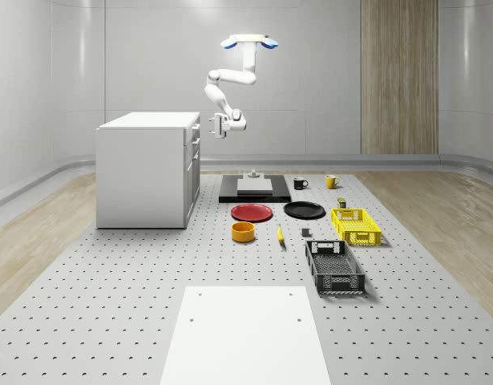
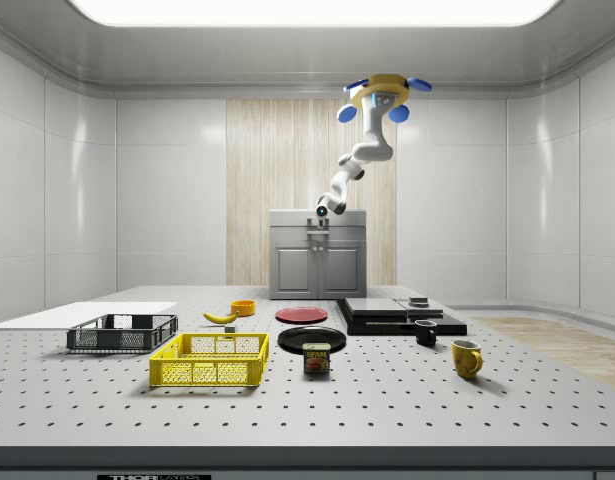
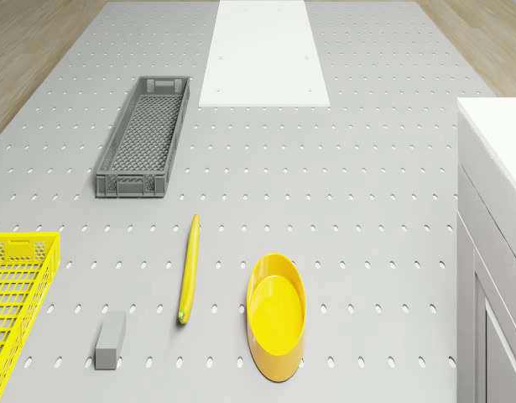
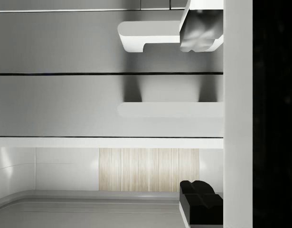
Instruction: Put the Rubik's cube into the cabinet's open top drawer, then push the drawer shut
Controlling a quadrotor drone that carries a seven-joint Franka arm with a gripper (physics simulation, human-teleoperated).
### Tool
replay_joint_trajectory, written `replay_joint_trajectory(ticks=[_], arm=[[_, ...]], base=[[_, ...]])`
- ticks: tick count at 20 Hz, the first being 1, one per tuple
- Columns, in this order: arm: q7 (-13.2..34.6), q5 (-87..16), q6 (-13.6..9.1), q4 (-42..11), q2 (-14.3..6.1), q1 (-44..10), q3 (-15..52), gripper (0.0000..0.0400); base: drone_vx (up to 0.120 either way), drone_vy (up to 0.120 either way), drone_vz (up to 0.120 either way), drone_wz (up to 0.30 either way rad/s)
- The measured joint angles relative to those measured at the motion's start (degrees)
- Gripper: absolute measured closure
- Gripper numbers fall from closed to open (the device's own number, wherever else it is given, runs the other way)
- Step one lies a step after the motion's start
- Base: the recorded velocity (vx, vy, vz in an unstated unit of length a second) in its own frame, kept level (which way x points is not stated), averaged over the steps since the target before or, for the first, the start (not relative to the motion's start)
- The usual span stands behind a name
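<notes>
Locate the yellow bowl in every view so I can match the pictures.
Whole-scene view: yellow bowl on the table, in front of the red plate, banana to its right.
Side view: just right of the banana, behind it.
Drone view: between the banana and the cabinet.
Shared landmark: the banana.

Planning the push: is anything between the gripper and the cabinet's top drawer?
Nothing visible does. The gripper hangs close in front of the top drawer; the drone hovers beside the cabinet.

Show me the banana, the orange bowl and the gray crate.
banana (image 3: 189, 269), drone view, middle of its length.
orange bowl (image 1: 243, 232), whole-scene view, outer wall.
gray crate (image 3: 112, 159), drone view, long side rim.
</notes>
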Motion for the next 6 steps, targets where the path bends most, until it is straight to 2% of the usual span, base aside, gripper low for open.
replay_joint_trajectory(ticks=[6], arm=[[0.0, -0.1, 0.0, 0.0, 0.0, 0.0, 0.0, 0.0000]], base=[[0.000, 0.000, 0.000, 0.000]])
